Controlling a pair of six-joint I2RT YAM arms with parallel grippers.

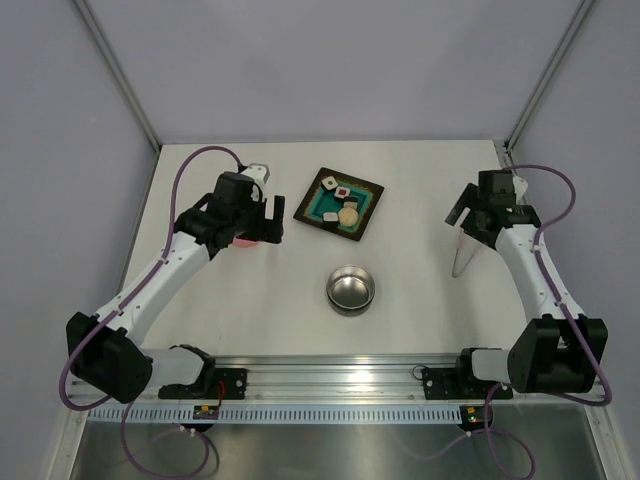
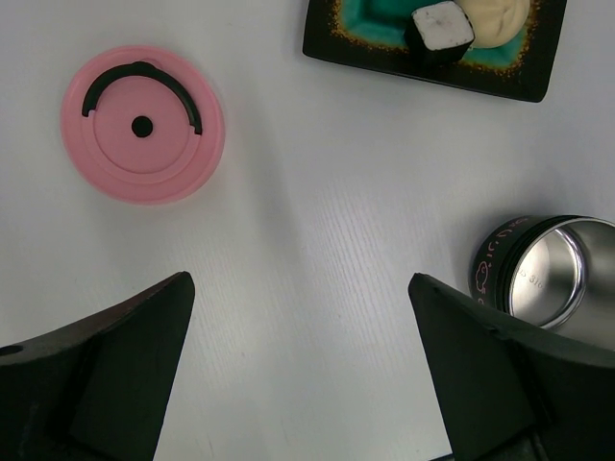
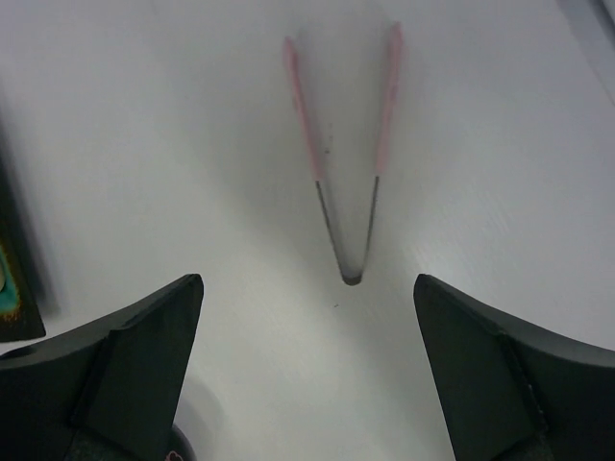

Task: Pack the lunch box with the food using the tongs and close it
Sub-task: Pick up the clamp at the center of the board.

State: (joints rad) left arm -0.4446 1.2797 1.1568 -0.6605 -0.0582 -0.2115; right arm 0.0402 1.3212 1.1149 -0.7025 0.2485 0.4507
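Note:
The lunch box point(image 1: 350, 290) is a round steel bowl standing open and empty at the table's middle; its pink lid point(image 2: 142, 123) lies flat on the table to the left, apart from it. The food point(image 1: 343, 203) sits on a square dark tray point(image 1: 372, 190) with a teal centre. The tongs point(image 1: 463, 258) lie on the table at the right, their pink-tipped arms point(image 3: 302, 115) spread and the joint end towards my right gripper. My left gripper point(image 2: 299, 279) hangs open above bare table beside the lid. My right gripper point(image 3: 307, 279) hangs open just short of the tongs' joint, holding nothing.
In the left wrist view the lunch box point(image 2: 548, 269) shows a dark outer wall with pink print. The tray's edge point(image 3: 14, 288) shows at the left of the right wrist view. Grey walls and metal posts enclose the table; a rail runs along its near edge.

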